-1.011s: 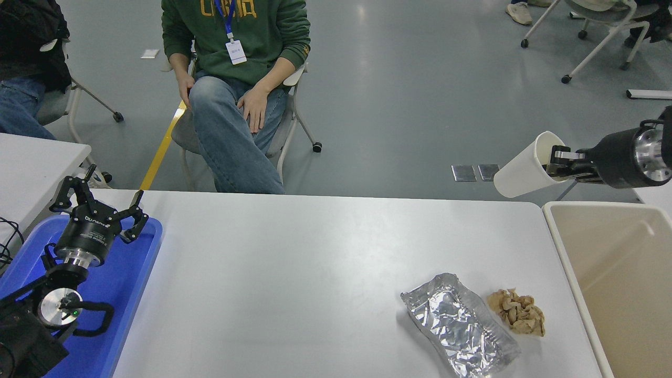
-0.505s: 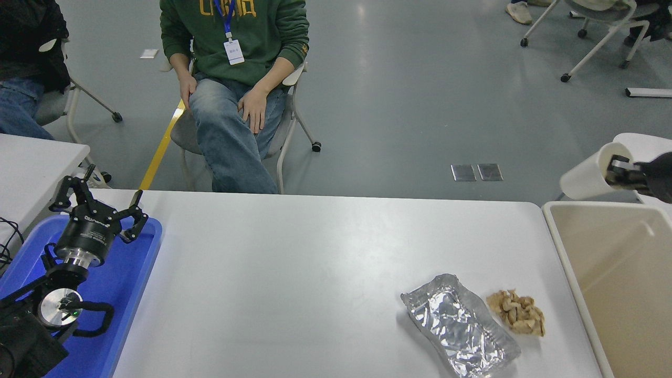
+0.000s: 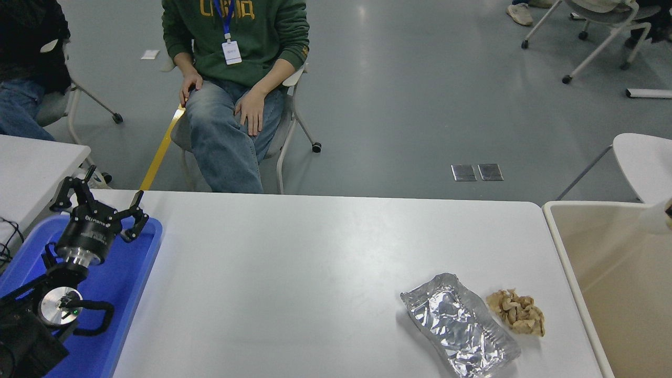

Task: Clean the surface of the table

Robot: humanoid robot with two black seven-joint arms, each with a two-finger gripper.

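Observation:
The white table surface carries a crumpled silver foil wrapper and a brown crumpled paper wad at its front right. A blurred white paper cup shows at the right edge, above the beige bin. Only a dark sliver of my right gripper shows beside the cup. My left gripper is parked open over the blue tray at the left, holding nothing.
A person in a green sweatshirt sits on a chair just beyond the far edge. A smaller white table stands at the left. A white table corner is behind the bin.
My right arm carried the white cup to the right and slightly down, from beyond the table's far right corner to over the bin, almost leaving the picture. The left arm stayed still.

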